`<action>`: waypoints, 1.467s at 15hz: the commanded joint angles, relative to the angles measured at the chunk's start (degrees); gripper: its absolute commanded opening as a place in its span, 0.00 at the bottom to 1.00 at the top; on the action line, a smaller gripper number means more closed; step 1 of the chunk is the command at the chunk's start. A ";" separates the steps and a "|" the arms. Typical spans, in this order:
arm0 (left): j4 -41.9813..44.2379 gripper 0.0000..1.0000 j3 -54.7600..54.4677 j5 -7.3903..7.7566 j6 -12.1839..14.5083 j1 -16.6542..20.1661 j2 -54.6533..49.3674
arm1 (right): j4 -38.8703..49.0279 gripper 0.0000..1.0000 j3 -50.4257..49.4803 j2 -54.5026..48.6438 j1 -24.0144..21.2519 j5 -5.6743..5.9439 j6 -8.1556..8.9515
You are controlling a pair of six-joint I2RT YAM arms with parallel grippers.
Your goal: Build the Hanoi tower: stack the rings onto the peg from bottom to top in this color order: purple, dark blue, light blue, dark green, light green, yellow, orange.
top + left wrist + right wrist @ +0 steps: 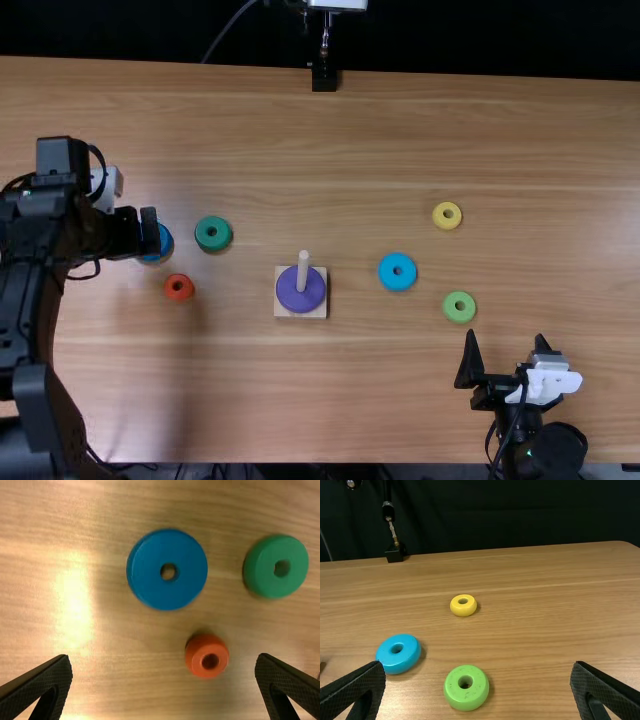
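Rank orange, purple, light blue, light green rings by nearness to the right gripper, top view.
1. Light green ring, beyond the gripper
2. Light blue ring, right of the peg
3. Purple ring, on the peg
4. Orange ring, left

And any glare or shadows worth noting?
Left wrist view: bright glare on the table, clear of the dark blue ring; right wrist view: shadows beside the yellow ring, light blue ring and light green ring; top view: faint dark streak nearer than the orange ring.
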 commanded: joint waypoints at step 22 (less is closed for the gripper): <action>0.51 1.00 9.72 -9.97 8.89 -6.50 19.39 | -4.35 1.00 -3.55 -0.73 0.08 0.00 -0.06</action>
